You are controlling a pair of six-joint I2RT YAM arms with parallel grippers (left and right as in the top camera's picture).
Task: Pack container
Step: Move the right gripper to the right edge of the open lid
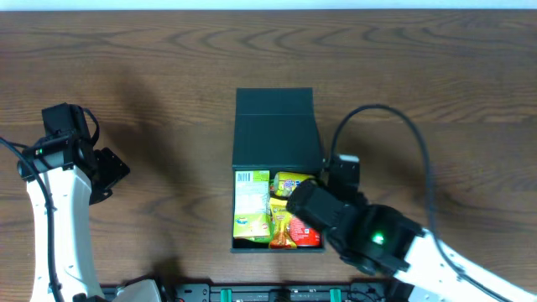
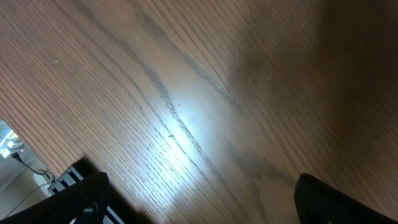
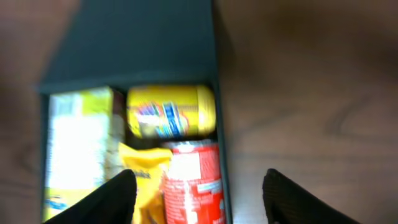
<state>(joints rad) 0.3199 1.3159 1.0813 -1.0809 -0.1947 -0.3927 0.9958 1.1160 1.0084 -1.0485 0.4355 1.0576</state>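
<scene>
Right now your right gripper [image 3: 199, 198], fingers apart and empty, hovers over the container [image 3: 222, 143]; its flap lid [image 1: 275, 126] lies at 12 o'clock

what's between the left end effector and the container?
Only bare wooden table, as the overhead view shows. The left end effector sits well apart from the container. The left wrist view likewise shows only wood grain.

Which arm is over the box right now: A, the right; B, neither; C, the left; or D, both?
A: the right gripper hovers above the packets in the box, while the left gripper is off over bare table.
</scene>
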